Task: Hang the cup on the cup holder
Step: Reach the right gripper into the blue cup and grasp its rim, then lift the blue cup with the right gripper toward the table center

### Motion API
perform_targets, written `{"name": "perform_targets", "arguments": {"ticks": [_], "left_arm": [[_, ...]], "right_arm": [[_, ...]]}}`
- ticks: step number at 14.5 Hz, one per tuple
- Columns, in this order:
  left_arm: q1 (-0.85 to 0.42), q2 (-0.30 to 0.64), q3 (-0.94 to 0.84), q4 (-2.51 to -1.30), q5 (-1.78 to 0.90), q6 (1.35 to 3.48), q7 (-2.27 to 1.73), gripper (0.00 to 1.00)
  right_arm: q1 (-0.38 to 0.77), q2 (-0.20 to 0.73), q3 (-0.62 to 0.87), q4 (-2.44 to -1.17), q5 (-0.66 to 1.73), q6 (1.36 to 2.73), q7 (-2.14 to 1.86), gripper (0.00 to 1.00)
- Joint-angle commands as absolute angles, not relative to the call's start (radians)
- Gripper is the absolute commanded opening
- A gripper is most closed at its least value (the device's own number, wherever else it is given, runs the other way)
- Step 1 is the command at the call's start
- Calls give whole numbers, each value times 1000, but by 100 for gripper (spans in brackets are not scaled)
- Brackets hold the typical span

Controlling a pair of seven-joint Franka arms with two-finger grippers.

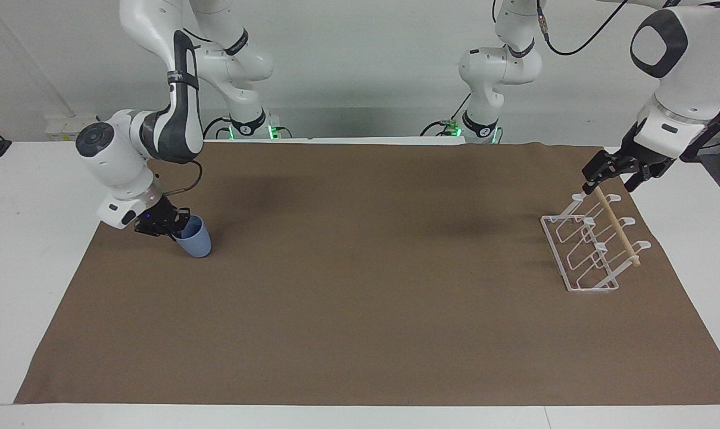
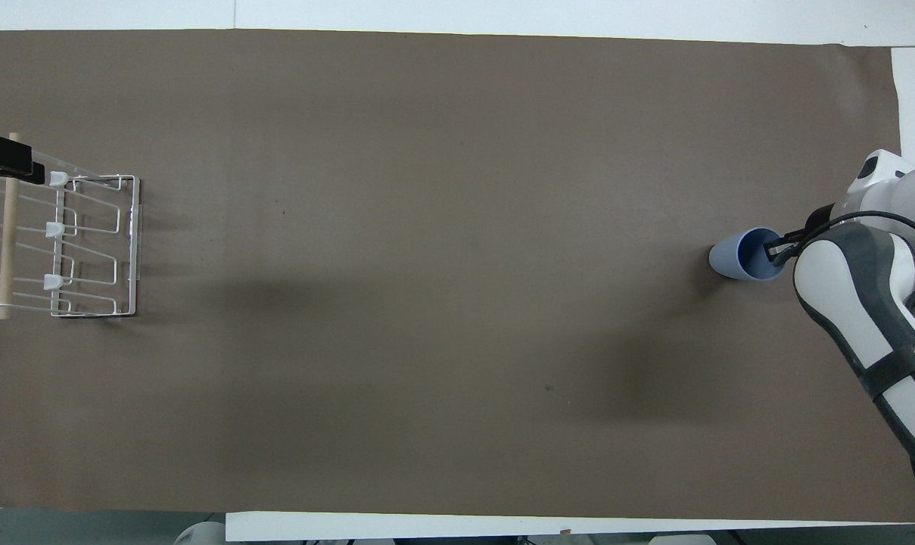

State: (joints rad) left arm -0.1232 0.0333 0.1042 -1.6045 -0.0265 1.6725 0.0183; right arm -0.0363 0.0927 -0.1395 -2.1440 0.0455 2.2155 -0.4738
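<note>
1. The right gripper (image 1: pixel 170 229) is low at the right arm's end of the table, fingers clamped together, wrist pointing straight down.
2. The left gripper (image 1: pixel 611 173) waits raised, jaws wide apart.

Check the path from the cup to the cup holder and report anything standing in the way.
Nothing visible does. The right gripper is shut on the cup at the right arm's end; only bare brown mat lies between it and the cup holder. The left gripper, open, is at the holder's dowel end.
</note>
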Motion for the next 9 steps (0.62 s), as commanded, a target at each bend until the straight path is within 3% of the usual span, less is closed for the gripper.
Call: {"name": "perform_targets", "arguments": {"ticks": [1,5,9], "left_arm": [[-120,8,103,-1628,-26,1675,25,100],[-118,8,103,-1628,-26,1675,26,100],[-117,5,104,-1628,-26,1640,18,100]], "right_arm": [[-43,116,-132,-2053,69,2116,-466,0],[53,118,-132,-1934,297,1928,-431,0],[213,117,-132,-1913,558,1924,-199,0]]}}
